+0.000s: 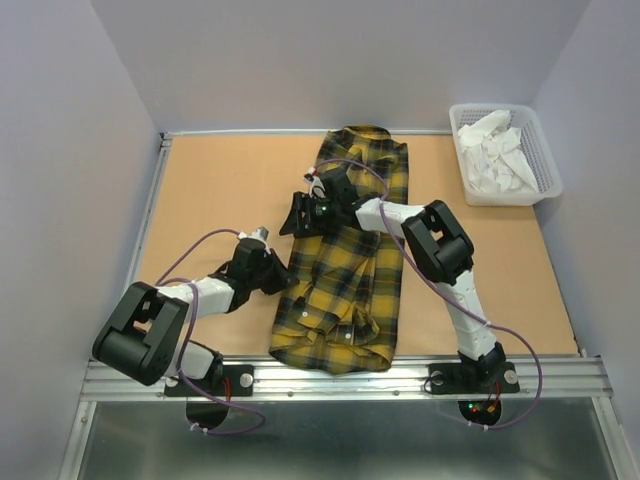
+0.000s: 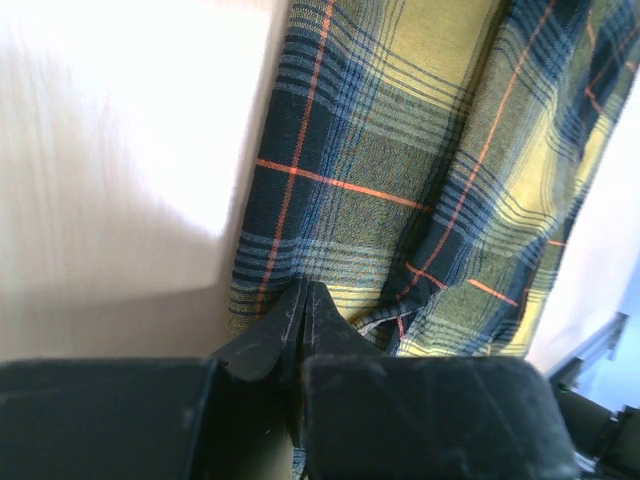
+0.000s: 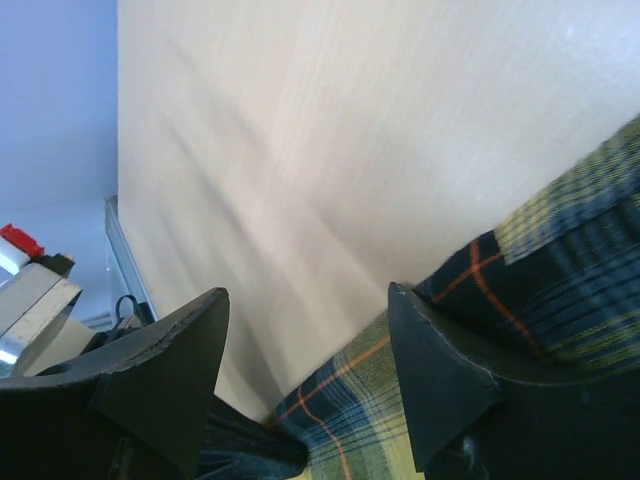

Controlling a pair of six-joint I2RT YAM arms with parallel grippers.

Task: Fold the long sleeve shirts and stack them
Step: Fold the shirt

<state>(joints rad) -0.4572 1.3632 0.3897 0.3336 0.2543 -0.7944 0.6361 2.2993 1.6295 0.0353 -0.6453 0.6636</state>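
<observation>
On the table (image 1: 220,190) the shirt (image 1: 340,300) lies centrally, the basket (image 1: 505,198) far right.

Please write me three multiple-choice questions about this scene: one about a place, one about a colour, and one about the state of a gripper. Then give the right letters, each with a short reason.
1. Where on the table is the white basket?
A. far right corner
B. near left corner
C. middle of the near edge

2. Which colours does the shirt have?
A. plain red
B. yellow and dark plaid
C. white with blue dots

3. How does the right gripper stand?
A. shut on the basket
B. shut on a sleeve
C. open

Answers:
1 A: the top view shows it at the far right edge.
2 B: yellow and dark checks show in every view.
3 C: the right wrist view shows a wide gap between its fingers.
</observation>
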